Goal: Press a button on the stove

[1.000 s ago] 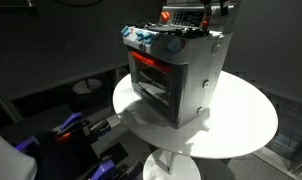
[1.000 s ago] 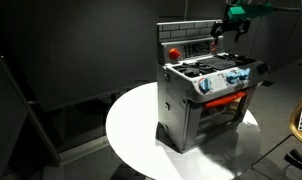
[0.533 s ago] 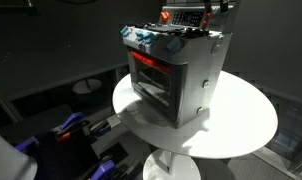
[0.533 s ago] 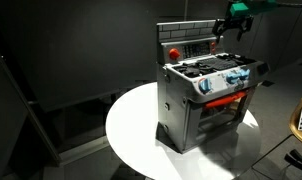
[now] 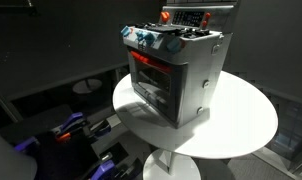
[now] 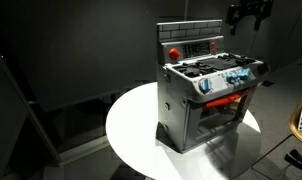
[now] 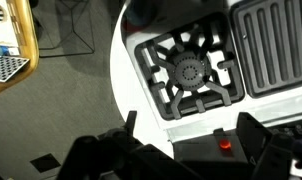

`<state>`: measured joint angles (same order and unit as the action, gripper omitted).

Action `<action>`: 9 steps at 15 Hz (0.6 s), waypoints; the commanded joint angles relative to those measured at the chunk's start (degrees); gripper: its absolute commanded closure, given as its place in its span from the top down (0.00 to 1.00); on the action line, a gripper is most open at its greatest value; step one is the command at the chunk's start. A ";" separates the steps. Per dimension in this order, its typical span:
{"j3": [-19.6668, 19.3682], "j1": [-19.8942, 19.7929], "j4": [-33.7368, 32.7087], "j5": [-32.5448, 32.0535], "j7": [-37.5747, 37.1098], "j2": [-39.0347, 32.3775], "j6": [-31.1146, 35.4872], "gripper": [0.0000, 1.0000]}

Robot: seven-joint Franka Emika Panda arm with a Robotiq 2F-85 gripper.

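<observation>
The small silver-grey stove [image 5: 176,75] stands on a round white table [image 5: 241,125], shown in both exterior views [image 6: 206,95]. Its oven window glows red, blue-and-red knobs line the front, and the grey back control panel [image 6: 191,46] rises behind the burners. My gripper [image 6: 246,14] hangs open above and behind the panel's right end, touching nothing. In the wrist view the open fingers [image 7: 191,135] frame the panel's top with a small red button [image 7: 224,143] between them, and the black burner grate [image 7: 188,72] lies beyond. The gripper is out of frame in the exterior view that shows the oven from its left.
The table [image 6: 131,130] has bare rim all around the stove. A wood-framed object [image 7: 6,45] stands on thin legs beside it. Blue and purple equipment [image 5: 71,128] sits low beside the table. The background is dark.
My gripper has moved up and back from the stove's control panel, leaving the frame in one exterior view. The stove has not moved.
</observation>
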<state>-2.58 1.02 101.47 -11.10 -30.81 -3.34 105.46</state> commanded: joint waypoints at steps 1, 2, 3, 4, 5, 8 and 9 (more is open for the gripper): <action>0.89 -0.41 -0.47 2.73 6.75 3.75 -7.97 1.00; 1.04 -0.49 -0.32 3.22 8.47 4.63 -9.29 1.00; 1.14 -0.56 -0.01 4.11 10.49 5.61 -10.29 1.00; 1.18 -0.62 0.66 4.99 12.55 6.77 -10.54 1.00; 1.18 -0.66 0.98 6.09 14.57 7.68 -11.13 1.00; 1.20 -0.55 3.08 9.19 20.27 11.22 -11.50 1.00; 1.28 -0.45 3.90 9.73 21.87 12.55 -11.66 1.00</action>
<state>-1.75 1.02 102.35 -3.80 -14.10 4.74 94.48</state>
